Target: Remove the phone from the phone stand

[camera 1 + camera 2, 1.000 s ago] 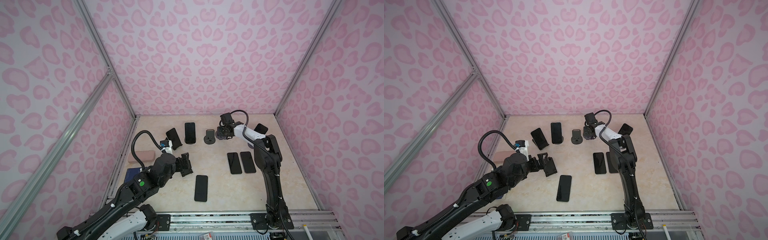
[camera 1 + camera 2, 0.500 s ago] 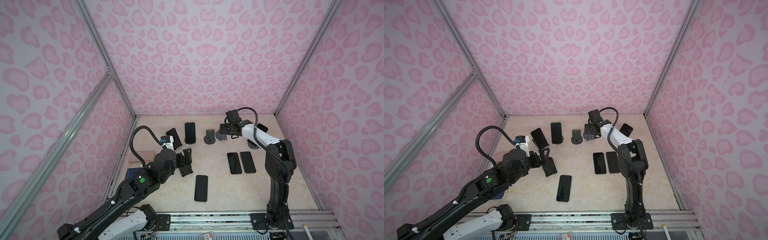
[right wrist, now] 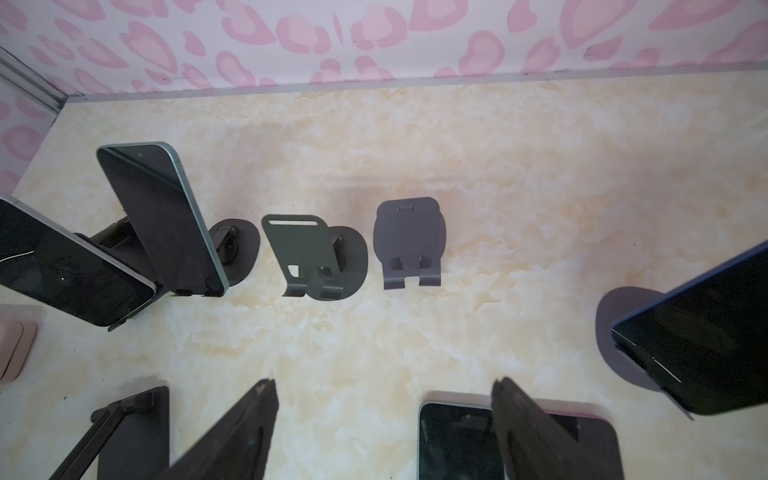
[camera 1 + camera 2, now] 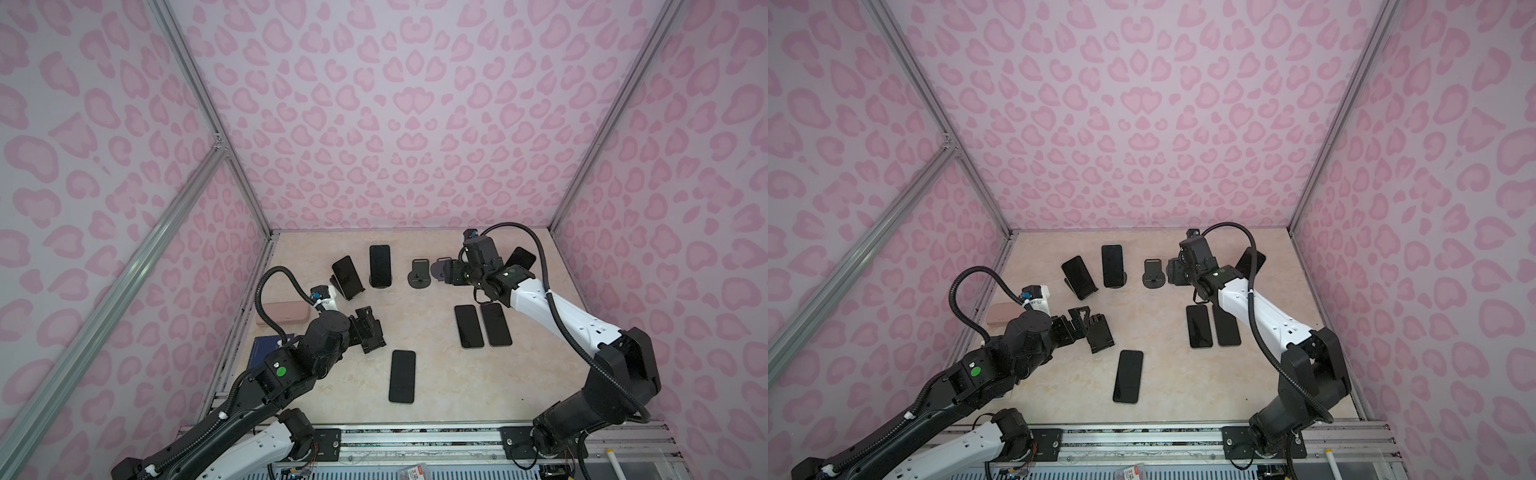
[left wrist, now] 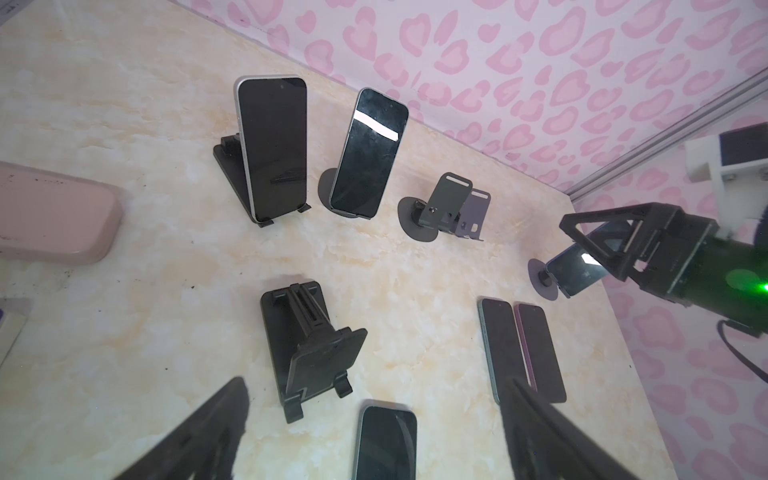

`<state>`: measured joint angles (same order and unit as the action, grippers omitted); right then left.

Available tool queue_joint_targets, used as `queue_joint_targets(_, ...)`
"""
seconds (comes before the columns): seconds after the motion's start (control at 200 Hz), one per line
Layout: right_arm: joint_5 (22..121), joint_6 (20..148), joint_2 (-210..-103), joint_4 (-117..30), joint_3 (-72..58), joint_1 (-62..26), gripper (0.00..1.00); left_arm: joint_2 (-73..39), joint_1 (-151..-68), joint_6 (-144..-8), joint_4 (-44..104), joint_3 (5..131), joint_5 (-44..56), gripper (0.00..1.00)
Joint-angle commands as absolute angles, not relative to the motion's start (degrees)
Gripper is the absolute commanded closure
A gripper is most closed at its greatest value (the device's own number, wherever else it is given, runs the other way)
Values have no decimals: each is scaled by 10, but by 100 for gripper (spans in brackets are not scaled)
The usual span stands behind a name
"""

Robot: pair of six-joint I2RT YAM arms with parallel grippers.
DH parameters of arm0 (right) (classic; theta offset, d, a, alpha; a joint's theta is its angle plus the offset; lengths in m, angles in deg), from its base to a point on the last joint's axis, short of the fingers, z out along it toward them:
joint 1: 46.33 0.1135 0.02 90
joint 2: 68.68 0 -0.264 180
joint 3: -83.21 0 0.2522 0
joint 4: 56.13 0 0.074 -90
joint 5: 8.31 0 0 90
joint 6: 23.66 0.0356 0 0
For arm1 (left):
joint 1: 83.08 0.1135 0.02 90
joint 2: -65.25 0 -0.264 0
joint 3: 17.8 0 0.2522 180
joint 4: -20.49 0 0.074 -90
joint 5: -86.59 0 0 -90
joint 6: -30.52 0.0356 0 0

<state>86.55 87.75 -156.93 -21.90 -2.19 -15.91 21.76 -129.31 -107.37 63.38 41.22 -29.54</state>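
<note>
Three dark phones lean on stands at the back. One phone [image 4: 347,274] is on a black folding stand, one [image 4: 380,264] on a round-base stand, and one [image 4: 520,258] at the far right on a round purple stand [image 5: 540,276]. My right gripper [image 4: 448,272] hangs open between that far-right phone and two empty stands [image 3: 307,253] [image 3: 409,241]. Nothing is between its fingers [image 3: 384,384]. My left gripper [image 5: 376,386] is open well above the floor. An empty black folding stand [image 5: 311,349] lies just ahead of it.
Three phones lie flat on the marble floor: one [image 4: 402,376] near the front middle and a pair [image 4: 469,326] [image 4: 495,324] under my right arm. A pink case [image 4: 282,318] and a blue booklet [image 4: 264,351] sit by the left wall. Pink walls close in three sides.
My right gripper has opened and shifted slightly right by the empty stands, and that arm's elbow has swung out right and lower. The left arm has barely moved.
</note>
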Motion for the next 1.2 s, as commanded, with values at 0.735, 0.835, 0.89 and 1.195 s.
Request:
queue_joint_targets(0.735, 929, 943, -1958, -211, -454, -36, 1, 195, -1214, -961, 638, 439, -348, 5)
queue_joint_targets(0.835, 933, 940, -2026, -163, -548, -36, 1, 199, -1199, -960, 630, 432, -318, 5)
queue_joint_targets(0.89, 947, 940, -2052, -139, -593, -34, 1, 200, -1197, -960, 626, 431, -308, 5)
queue_joint_targets(1.195, 978, 943, -2135, -82, -716, -25, 1, 201, -1189, -957, 625, 432, -286, 5)
